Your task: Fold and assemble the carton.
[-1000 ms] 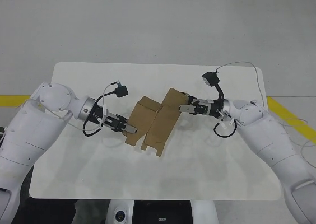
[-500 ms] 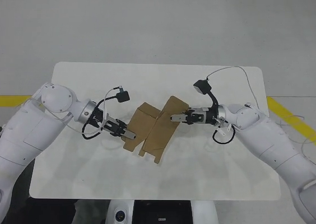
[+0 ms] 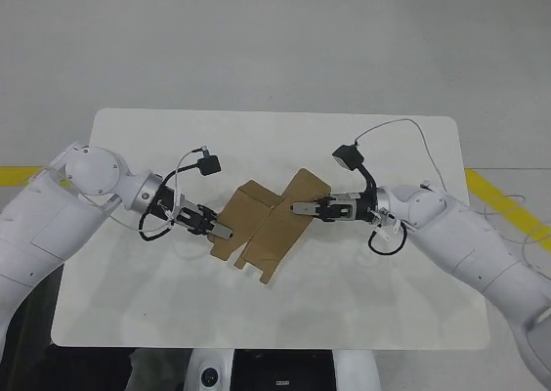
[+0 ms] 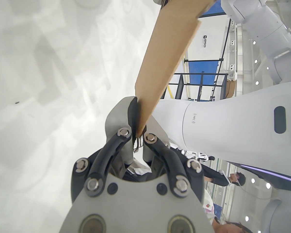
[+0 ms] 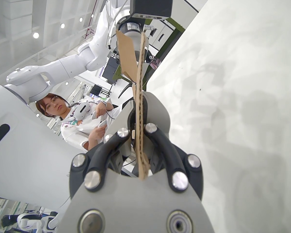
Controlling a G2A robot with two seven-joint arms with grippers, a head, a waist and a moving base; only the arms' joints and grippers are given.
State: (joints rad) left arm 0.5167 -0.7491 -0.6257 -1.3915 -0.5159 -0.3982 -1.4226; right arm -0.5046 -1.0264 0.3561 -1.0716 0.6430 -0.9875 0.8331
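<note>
You are holding the flattened carton (image 3: 268,227) over the middle of the white table (image 3: 383,293), stretched between both arms. Your left gripper (image 3: 223,234) is pinching one corner tightly. Your right gripper (image 3: 298,208) is clamping the opposite edge, with cardboard sitting deep between its closed fingers.

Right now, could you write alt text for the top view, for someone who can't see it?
A flattened brown carton is held over a white table, the robot's left claw and right claw clamped on opposite edges.
</note>
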